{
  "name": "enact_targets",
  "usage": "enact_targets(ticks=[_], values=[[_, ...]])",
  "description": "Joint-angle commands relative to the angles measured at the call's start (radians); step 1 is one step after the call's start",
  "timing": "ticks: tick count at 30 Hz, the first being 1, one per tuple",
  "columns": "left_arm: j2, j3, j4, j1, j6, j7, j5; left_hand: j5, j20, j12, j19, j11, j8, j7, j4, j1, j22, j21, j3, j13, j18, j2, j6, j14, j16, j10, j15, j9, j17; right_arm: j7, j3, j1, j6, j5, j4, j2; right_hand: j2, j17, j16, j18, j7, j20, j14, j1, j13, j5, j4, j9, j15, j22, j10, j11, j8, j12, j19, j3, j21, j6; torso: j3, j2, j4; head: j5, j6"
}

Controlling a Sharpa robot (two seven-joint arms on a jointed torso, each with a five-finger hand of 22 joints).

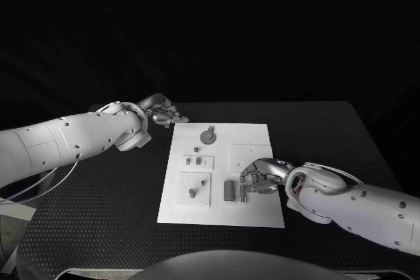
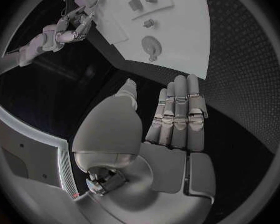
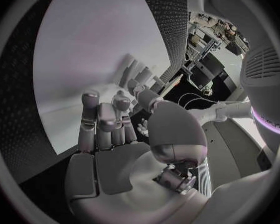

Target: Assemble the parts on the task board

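The white task board point(image 1: 254, 137) lies in the middle of the black table. On it are grey parts: a round one point(image 1: 208, 135) at the far end, small blocks point(image 1: 194, 161) midway, and two upright bars point(image 1: 229, 191) near the front. My right hand point(image 1: 263, 174) hovers over the board's right side, fingers bent down just beside the bars, with nothing in its grasp. The right wrist view has its fingers point(image 3: 105, 122) above the board point(image 3: 84, 50), near the bars point(image 3: 134, 74). My left hand point(image 1: 162, 113) hangs off the board's far left corner, fingers point(image 2: 177, 109) straight and empty; the round part point(image 2: 151, 46) lies to their right.
Black table point(image 1: 96, 195) surrounds the board on all sides, with wide room left and right. A recessed square point(image 1: 251, 152) marks the board's right middle. The left wrist view catches my right hand point(image 2: 71, 30) at the board's point(image 2: 177, 20) right side.
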Motion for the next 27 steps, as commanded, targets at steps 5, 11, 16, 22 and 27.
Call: enact_targets(ticks=[5,11,16,22,27], values=[[-0.001,0.000,0.004,0.001,0.009,0.003,-0.004,0.001,-0.001,0.000,0.006,0.004,-0.004,0.001,0.002,0.009,-0.001,0.003,-0.006,-0.001,0.013,0.001,0.007,0.008,-0.004,-0.004,0.001,-0.001,0.002,-0.031,0.000,-0.004,-0.012,-0.050,-0.006,0.007,0.005,0.002,-0.001,0.029,0.017,-0.003,0.003,0.002,-0.001,-0.003,0.003,0.016,-0.017,0.002,0.010,-0.020,0.039,0.003,-0.002,0.000,0.004,0.073,0.0003,0.000,0.0011,0.000,-0.002],[-0.001,0.000,0.005,0.001,0.009,0.003,-0.004,0.001,-0.001,0.000,0.006,0.004,-0.004,0.001,0.002,0.009,-0.001,0.003,-0.006,-0.001,0.013,0.001,0.007,0.008,-0.004,-0.004,0.001,-0.001,0.002,-0.030,0.000,-0.006,-0.010,-0.050,-0.006,0.013,0.014,0.002,0.001,0.029,0.003,-0.004,0.006,0.004,-0.001,0.003,0.005,0.027,-0.021,0.002,0.017,-0.026,0.065,0.006,0.001,0.002,0.006,0.120,-0.0003,0.000,0.0008,0.001,-0.003],[-0.001,0.000,0.005,0.001,0.008,0.003,-0.004,0.001,-0.001,0.000,0.006,0.004,-0.004,0.001,0.002,0.008,-0.001,0.003,-0.007,-0.001,0.013,0.002,0.008,0.008,-0.004,-0.003,0.001,-0.001,0.002,-0.030,0.000,-0.009,-0.009,-0.050,-0.010,0.017,0.014,0.002,0.001,0.029,0.003,-0.004,0.006,0.004,-0.001,0.003,0.005,0.027,-0.021,0.002,0.017,-0.026,0.065,0.006,0.001,0.002,0.006,0.120,-0.0005,0.000,0.0005,0.001,-0.005],[-0.001,0.000,0.004,0.001,0.007,0.002,-0.004,0.001,-0.001,0.000,0.006,0.004,-0.004,0.001,0.002,0.008,-0.002,0.003,-0.008,-0.001,0.013,0.003,0.008,0.009,-0.004,-0.004,0.001,-0.002,0.002,-0.028,0.000,-0.012,-0.004,-0.050,-0.008,0.020,0.014,0.002,0.001,0.029,0.003,-0.004,0.006,0.004,-0.001,0.003,0.005,0.027,-0.021,0.002,0.017,-0.026,0.065,0.006,0.001,0.002,0.006,0.120,-0.0002,0.000,0.0006,0.002,-0.005],[-0.001,0.000,0.004,0.001,0.007,0.002,-0.004,0.001,-0.001,0.000,0.006,0.004,-0.004,0.001,0.002,0.008,-0.002,0.003,-0.008,-0.001,0.013,0.003,0.008,0.009,-0.004,-0.004,0.001,-0.002,0.002,-0.028,0.000,-0.012,-0.004,-0.050,-0.009,0.020,0.014,0.002,0.001,0.029,0.003,-0.004,0.006,0.004,-0.001,0.003,0.005,0.027,-0.021,0.002,0.017,-0.026,0.065,0.006,0.001,0.002,0.006,0.120,-0.0004,-0.001,-0.0002,0.002,-0.007]])
